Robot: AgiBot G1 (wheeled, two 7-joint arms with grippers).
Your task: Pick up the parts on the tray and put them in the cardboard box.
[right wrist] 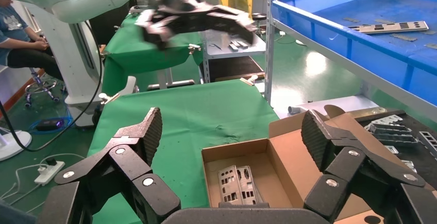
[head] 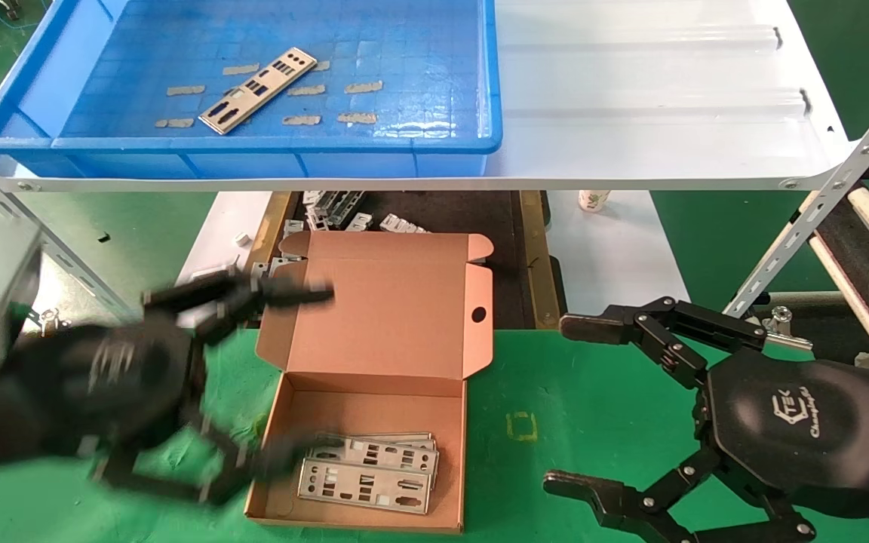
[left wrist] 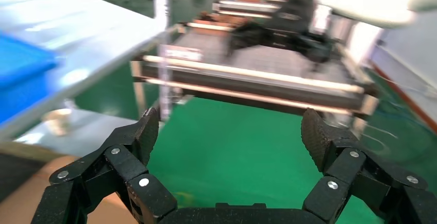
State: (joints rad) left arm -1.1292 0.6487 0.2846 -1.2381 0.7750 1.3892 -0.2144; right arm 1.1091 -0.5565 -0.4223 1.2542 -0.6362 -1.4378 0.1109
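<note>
Head view: we're hovering left gripper [head: 295,373] w/ fingers spread, empty, beside cardboard box [head: 374,377]; right gripper [head: 566,403] idling, spread too.

**Item Count**

Parts in the tray [head: 42,90]: one plate [head: 257,90], lying well ahead of both grippers.

Parts in the cardboard box [head: 374,392]: a stack [head: 366,471] just beside the left gripper [head: 284,369]; at least two plates show, and the exact number cannot be told.

Tape strips [head: 363,87] on the tray floor: about eight.

Trays: one. Cardboard boxes: one.

Grippers: two, the left gripper and the right gripper [head: 570,400], each with two fingers spread apart.
</note>
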